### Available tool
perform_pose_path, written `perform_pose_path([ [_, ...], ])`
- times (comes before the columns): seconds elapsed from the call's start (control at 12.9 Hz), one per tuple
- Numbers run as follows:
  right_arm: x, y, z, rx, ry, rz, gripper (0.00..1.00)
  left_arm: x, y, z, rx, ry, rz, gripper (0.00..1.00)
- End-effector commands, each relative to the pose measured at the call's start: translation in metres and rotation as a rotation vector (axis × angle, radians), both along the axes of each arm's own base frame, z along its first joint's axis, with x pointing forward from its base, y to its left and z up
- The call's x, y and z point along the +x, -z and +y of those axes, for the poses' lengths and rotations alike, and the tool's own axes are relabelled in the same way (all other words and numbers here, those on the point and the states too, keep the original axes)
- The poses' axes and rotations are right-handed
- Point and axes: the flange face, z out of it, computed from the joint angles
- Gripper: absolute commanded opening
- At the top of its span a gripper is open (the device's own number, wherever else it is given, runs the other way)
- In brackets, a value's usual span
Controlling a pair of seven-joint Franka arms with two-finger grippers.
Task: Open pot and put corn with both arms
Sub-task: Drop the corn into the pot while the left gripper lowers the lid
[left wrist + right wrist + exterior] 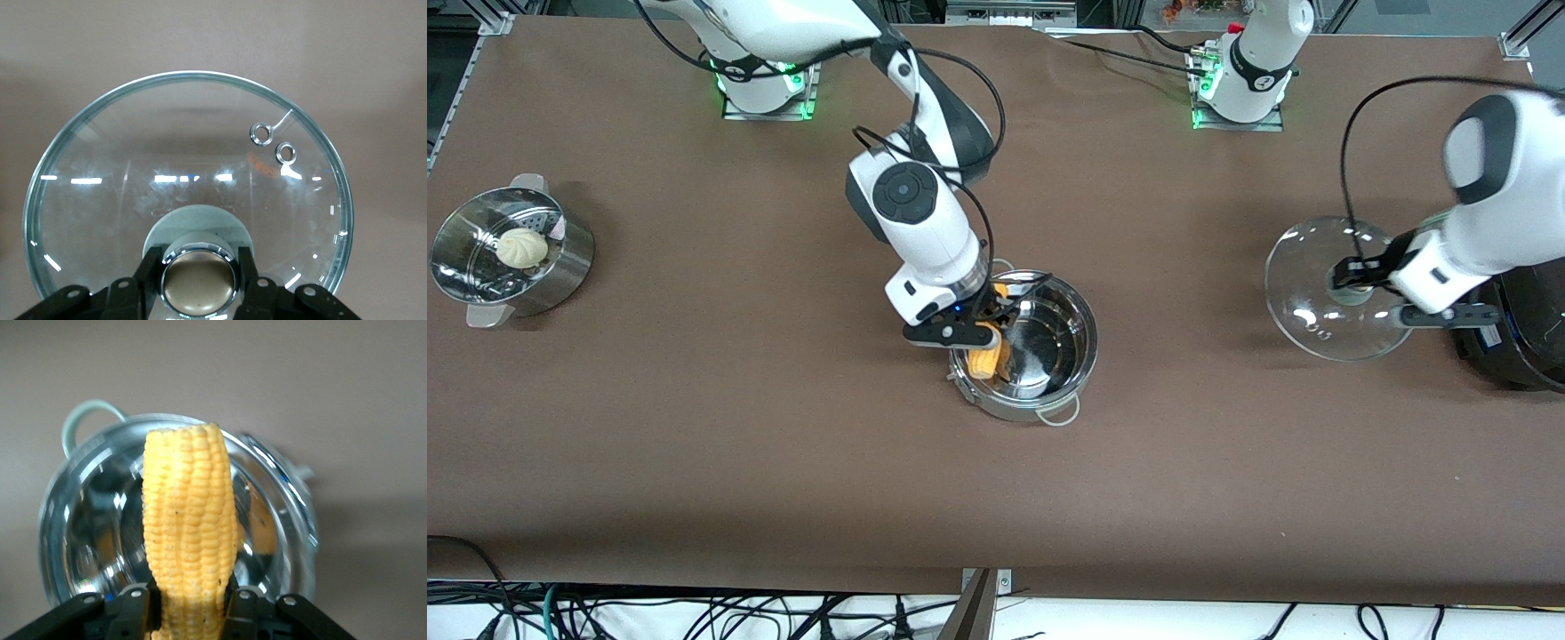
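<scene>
Right gripper (989, 331) jaws clamp corn (987, 360) over pot (1040, 391); left gripper (1352, 276) jaws clamp lid (1307, 311).

Two white Franka arms, black at the joints

Glossy white shells, round black joint caps, loose black cables looping along each arm, green lights glowing at both bases, black fingers (133, 607) with small screws.

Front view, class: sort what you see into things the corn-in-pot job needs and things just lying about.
Needed: pot, lid off; corn, held over the pot by the right gripper; glass lid, held by its knob in the left gripper.

Lying about: steamer pot with bun; black cooker.
</scene>
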Motion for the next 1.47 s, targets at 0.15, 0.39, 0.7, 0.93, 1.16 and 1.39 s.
perform_pose_path([
  [0.15,0.007,0.027,0.026,0.173,0.074,-0.037,0.06,-0.011,0.063,-0.013,0.001,-0.006,0.009,0.0],
  [0.39,0.0,0.035,0.032,0.16,0.057,-0.03,0.17,-0.002,0.12,-0.011,-0.017,-0.005,-0.014,0.0],
  [0.7,-0.001,0.029,0.034,0.122,0.015,-0.072,1.0,-0.001,0.136,-0.013,-0.022,-0.004,-0.006,0.0],
  [0.93,-0.005,0.02,0.031,0.094,0.006,-0.032,1.0,0.0,0.131,-0.014,-0.02,-0.005,-0.004,0.88],
  [1.16,-0.011,-0.021,0.013,0.014,-0.018,0.056,1.0,0.003,0.092,-0.018,-0.013,-0.009,0.0,0.99],
  [1.39,-0.012,-0.065,-0.027,-0.107,-0.007,0.158,1.0,0.007,0.006,-0.023,0.001,0.007,0.024,0.99],
])
